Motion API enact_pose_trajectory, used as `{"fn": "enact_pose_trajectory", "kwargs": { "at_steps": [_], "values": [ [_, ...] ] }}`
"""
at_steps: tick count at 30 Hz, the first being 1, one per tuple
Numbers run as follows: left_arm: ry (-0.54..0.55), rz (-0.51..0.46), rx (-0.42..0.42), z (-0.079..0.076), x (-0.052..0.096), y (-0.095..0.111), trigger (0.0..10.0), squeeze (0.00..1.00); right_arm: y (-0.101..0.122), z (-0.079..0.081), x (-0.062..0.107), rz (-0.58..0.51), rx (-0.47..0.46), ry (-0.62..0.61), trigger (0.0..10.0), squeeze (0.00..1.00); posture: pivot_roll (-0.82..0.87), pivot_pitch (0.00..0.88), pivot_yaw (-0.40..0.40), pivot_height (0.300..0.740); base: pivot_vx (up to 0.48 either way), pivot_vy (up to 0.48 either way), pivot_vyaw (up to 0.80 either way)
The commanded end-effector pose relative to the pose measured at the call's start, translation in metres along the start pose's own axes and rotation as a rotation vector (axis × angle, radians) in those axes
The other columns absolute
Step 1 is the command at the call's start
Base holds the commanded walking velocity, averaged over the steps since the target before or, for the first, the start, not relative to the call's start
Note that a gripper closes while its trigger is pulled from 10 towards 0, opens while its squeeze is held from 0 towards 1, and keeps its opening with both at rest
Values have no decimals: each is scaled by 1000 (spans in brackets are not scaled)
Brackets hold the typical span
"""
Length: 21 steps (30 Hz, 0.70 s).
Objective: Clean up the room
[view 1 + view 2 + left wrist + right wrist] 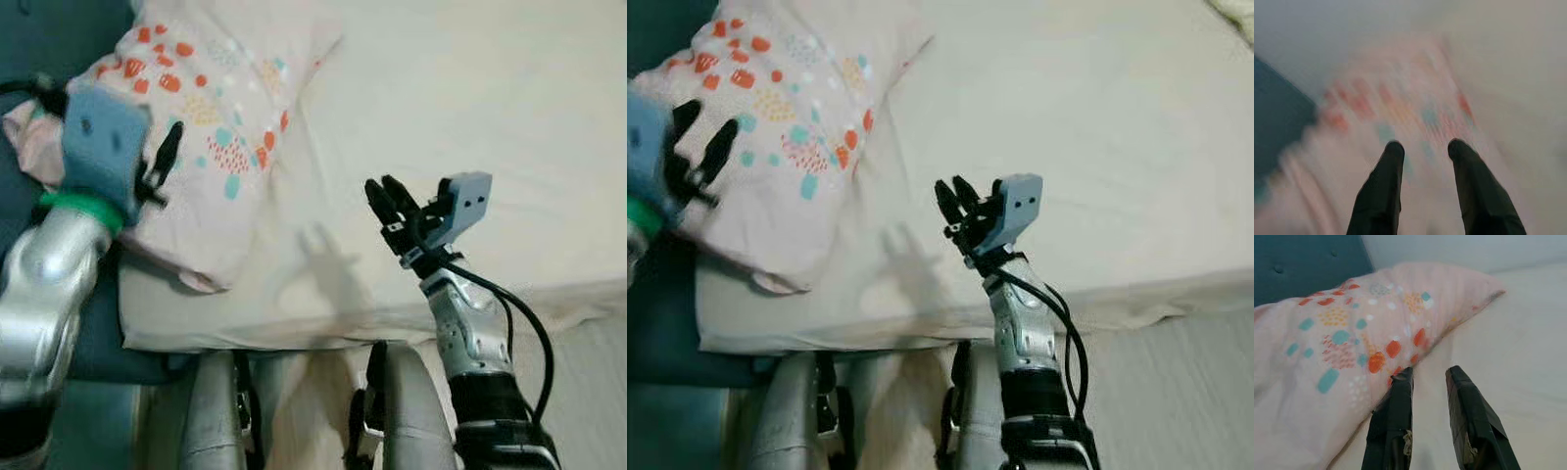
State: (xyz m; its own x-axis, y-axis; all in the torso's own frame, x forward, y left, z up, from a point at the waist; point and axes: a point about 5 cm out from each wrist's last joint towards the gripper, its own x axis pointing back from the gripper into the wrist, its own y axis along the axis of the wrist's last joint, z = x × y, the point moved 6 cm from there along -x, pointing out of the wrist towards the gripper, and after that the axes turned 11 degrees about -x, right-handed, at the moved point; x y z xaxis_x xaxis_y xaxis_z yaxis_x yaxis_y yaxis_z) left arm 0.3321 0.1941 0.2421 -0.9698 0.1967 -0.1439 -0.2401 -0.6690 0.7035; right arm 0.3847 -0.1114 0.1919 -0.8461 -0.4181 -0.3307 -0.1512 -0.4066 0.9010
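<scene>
A pink pillow [216,108] with orange and teal spots lies at the head of the bed on its left side. My left gripper [703,132] hovers over the pillow's left part, open, with nothing between its fingers. The left wrist view is blurred, but the two black fingers stand apart above the pillow [1400,107]. My right gripper [384,191] is raised over the cream sheet [470,98], to the right of the pillow and apart from it. It is open and empty. In the right wrist view its fingertips [1403,377] point at the pillow's near edge [1342,333].
A teal padded headboard [1303,259] stands behind the pillow. The mattress edge [549,294] runs across the lower right, with pale floor [588,392] beyond it. My own silver legs [411,411] are at the bottom, against the bed.
</scene>
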Motion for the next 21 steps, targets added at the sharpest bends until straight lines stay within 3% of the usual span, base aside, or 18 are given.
{"fn": "enact_pose_trajectory", "kwargs": {
  "at_steps": [1, 2, 4, 7, 8, 11, 12, 13, 15, 17, 19, 21],
  "values": [
    [-33, 83, -58, -17, 13, -29, 10000, 16, -24, 6, 2, 82, -87, 19, 10000, 0, 76, 153, 40, 603, 0, 0, 0],
    [-43, 109, -77, -22, 18, -38, 10000, 149, -31, 9, 1, 105, -113, 26, 10000, 0, 76, 153, 40, 603, 0, 0, 0],
    [-50, 168, -47, -30, 26, -55, 10000, 149, -49, 18, -2, 166, -190, 62, 10000, 0, 98, 160, 35, 603, 0, 0, 0],
    [-39, 192, -37, -34, 29, -59, 10000, 129, -68, 27, -8, 243, -146, 103, 10000, 0, 121, 181, 25, 603, 0, 0, 0],
    [-21, 186, -17, -34, 26, -55, 10000, 98, -76, 34, -13, 280, -122, 132, 10000, 1000, 134, 190, 20, 603, 0, 0, 0],
    [7, 163, 11, -33, 22, -43, 10000, 94, -88, 48, -20, 350, -42, 209, 10000, 1000, 156, 211, 11, 603, 0, 0, 0],
    [19, 146, 33, -35, 22, -34, 10000, 94, -99, 62, -27, 414, 59, 284, 10000, 1000, 174, 227, 1, 603, 0, 0, 0],
    [19, 146, 33, -35, 22, -34, 10000, 94, -99, 62, -27, 414, 59, 284, 10000, 1000, 174, 227, 1, 603, 0, 0, 0],
    [-6, 159, 27, -43, 32, -34, 10000, 94, -103, 76, -32, 449, 127, 354, 10000, 1000, 200, 239, -12, 603, 0, 0, 0],
    [-15, 175, 26, -47, 38, -38, 10000, 102, -104, 80, -35, 455, 134, 374, 10000, 1000, 205, 243, -16, 603, 0, 0, 0],
    [-4, 253, 95, -54, 53, -51, 10000, 102, -109, 94, -36, 488, 150, 440, 10000, 1000, 226, 259, -28, 603, 0, 0, 0],
    [3, 282, 127, -57, 58, -56, 10000, 102, -112, 98, -36, 503, 159, 462, 10000, 1000, 226, 259, -28, 603, 0, 0, 0]
  ]
}}
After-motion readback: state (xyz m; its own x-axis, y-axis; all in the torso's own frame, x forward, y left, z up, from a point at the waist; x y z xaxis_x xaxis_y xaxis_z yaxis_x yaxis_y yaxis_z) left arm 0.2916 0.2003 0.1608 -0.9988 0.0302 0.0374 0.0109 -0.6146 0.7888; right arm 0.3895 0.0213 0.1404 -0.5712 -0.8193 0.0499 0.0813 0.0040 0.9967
